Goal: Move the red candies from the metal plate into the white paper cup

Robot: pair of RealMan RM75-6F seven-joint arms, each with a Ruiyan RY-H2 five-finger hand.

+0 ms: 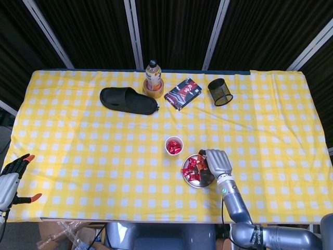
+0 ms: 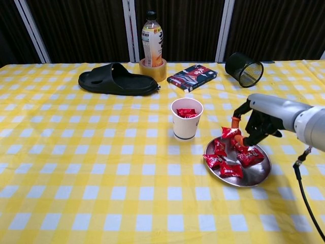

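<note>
Pinching one red candy (image 2: 229,132) above the metal plate (image 2: 254,175), the right hand (image 2: 259,122) is needing a rising carry toward ten o'clock, releasing only over the white paper cup (image 2: 186,120).

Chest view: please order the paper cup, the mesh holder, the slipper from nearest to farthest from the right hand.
From the right hand:
1. Paper cup, just to its left.
2. Mesh holder, behind it, lying tipped.
3. Slipper, far back left.
</note>
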